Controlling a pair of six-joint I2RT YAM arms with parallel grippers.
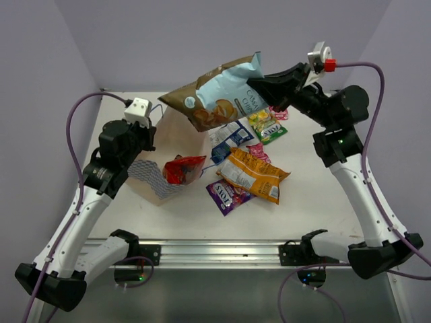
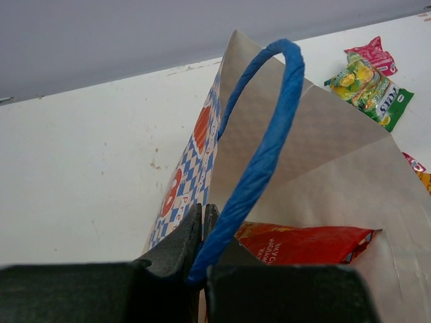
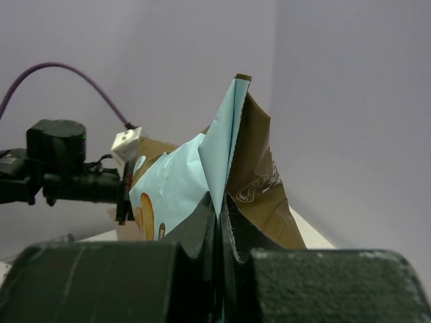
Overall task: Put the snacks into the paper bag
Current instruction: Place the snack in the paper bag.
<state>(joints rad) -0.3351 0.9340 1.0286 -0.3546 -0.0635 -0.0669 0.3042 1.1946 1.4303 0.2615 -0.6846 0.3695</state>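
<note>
1. While the right gripper hung high over the far side of the white table, its jaws were pinched tight on one corner of the light-blue and brown crinkly chip bag, which dangled in the air, clear of everything
2. That bag's long axis ran sideways from the fingers toward the left arm, its free end just about over the open mouth of the tan paper bag with the blue-and-white checks
3. Over on the left, the left gripper was clamped shut on the bag's rim beside the thin blue cord handle, holding the mouth open
4. Inside lay a red foil packet; outside, well apart from the mouth, sat the orange chip bag, purple pack and yellow-green pack
5. My read: the drop hinged on bringing that free end down and leftward into the opening, and the right arm was the one placed for it
</note>
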